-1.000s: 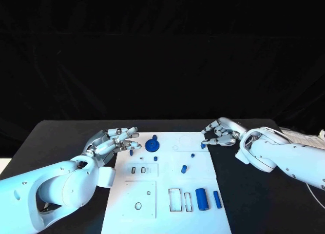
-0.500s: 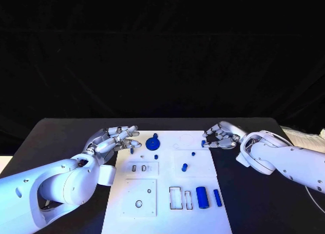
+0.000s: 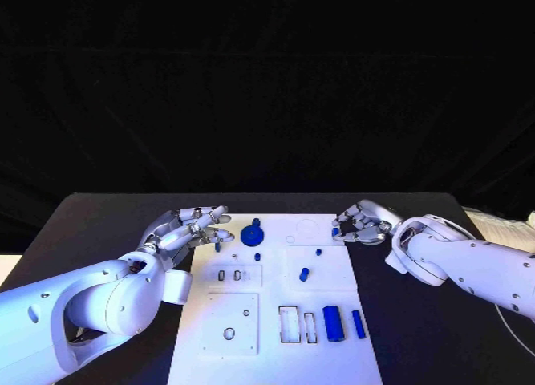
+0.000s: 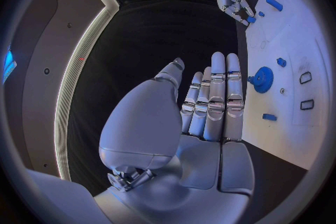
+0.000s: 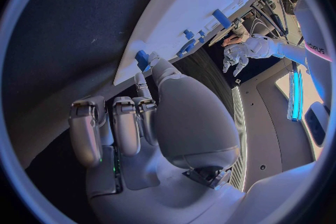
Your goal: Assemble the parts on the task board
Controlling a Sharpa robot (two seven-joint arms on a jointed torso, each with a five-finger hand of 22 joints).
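Note:
The white task board (image 3: pixel 273 353) lies mid-table. A blue gear (image 3: pixel 252 236) stands near its far left corner, also seen as the gear (image 4: pixel 262 78) from the left wrist. Small blue parts (image 3: pixel 303 275) dot the middle, and a blue cylinder (image 3: pixel 332 323) lies beside a slim blue bar (image 3: pixel 358 324) near the front right. My left hand (image 3: pixel 188 228) hovers at the board's far left edge, fingers straight and holding nothing. My right hand (image 3: pixel 362 223) is at the far right edge and pinches a small blue part (image 3: pixel 335 232) between thumb and finger; the part (image 5: pixel 142 59) shows at the fingertips.
Several rectangular cut-outs (image 3: pixel 288 326) and a raised square plate (image 3: pixel 230 322) mark the board's near half. A white cable and pale objects (image 3: pixel 499 221) lie at the table's right edge. Black tabletop (image 3: pixel 94 233) runs along both sides of the board.
My right hand has drawn slightly toward the far edge with the small blue part in its pinch, fingers curled as before. The left hand has barely moved.

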